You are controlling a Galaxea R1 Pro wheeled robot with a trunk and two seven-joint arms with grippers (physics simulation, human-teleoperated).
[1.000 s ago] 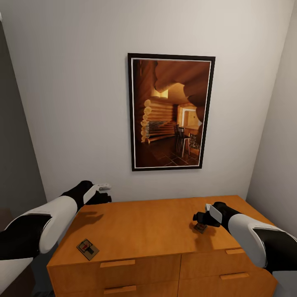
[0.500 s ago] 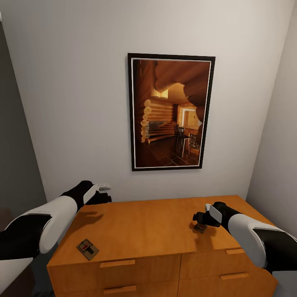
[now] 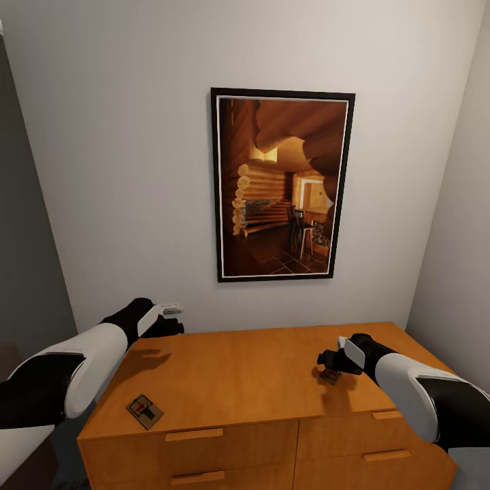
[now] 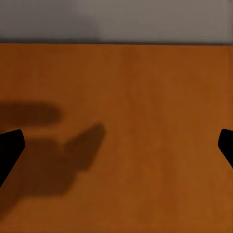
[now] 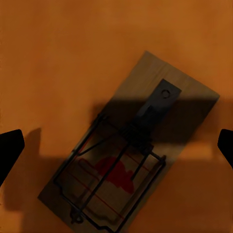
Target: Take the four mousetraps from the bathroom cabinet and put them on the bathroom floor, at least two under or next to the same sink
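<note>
White-walled corner with a framed log-cabin picture above the orange-brown cabinet.

Two mousetraps lie flat on the cabinet top: one near the front left corner, well apart from both arms, and a second mousetrap directly below the right gripper (its red bait patch and dark wire frame show in the right wrist view). That gripper's jaws stand wide apart, either side of the trap, holding nothing. The left gripper hovers over the back left edge, jaws also wide and empty.
</note>
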